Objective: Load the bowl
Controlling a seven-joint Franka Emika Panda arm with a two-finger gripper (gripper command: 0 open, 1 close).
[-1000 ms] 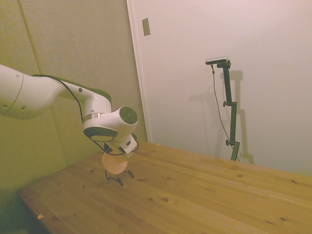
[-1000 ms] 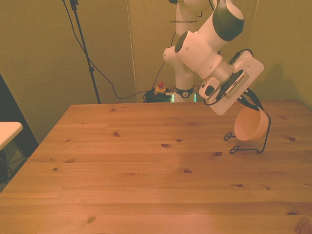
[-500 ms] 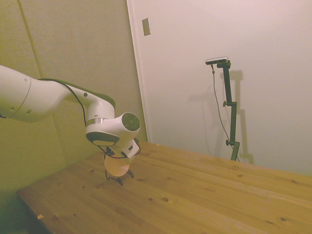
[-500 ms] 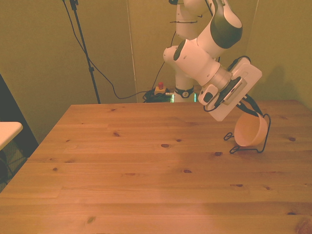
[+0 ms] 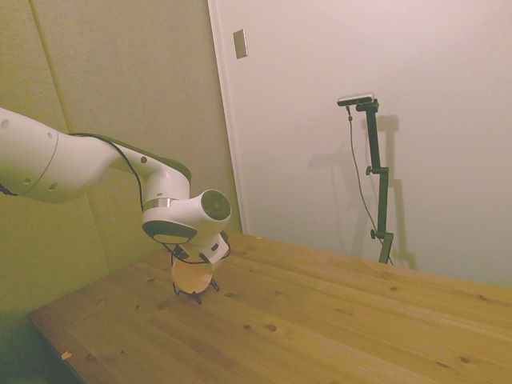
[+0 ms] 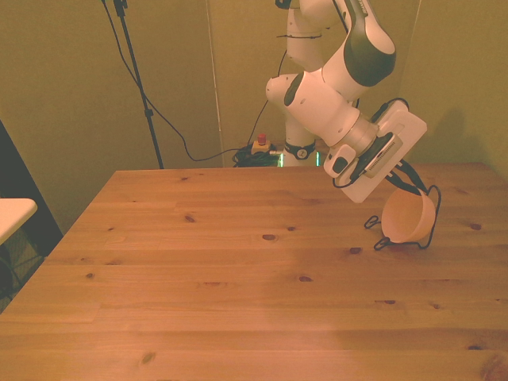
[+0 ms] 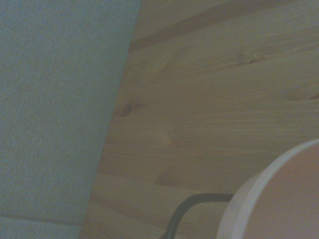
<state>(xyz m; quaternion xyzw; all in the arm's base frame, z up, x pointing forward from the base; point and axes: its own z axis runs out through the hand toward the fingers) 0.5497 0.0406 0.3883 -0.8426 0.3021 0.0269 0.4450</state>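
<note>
The salmon bowl is tipped on its side inside a black wire rack on the wooden table, at the front view's right. My gripper comes down on it from above, shut on the bowl's upper rim. In the side view the bowl shows just under the wrist, with the rack's feet on the table near the far left corner. Up close, the wrist view catches the bowl's pale rim and a curved black wire of the rack.
The rack stands close to the table's edge by the olive wall. Bare wooden tabletop stretches across the front view's left and toward the camera. A white surface juts in at the front view's far left.
The arm has come down and moved slightly forward, lowering the bowl a little deeper into the rack. The grip on the bowl is unchanged.
</note>
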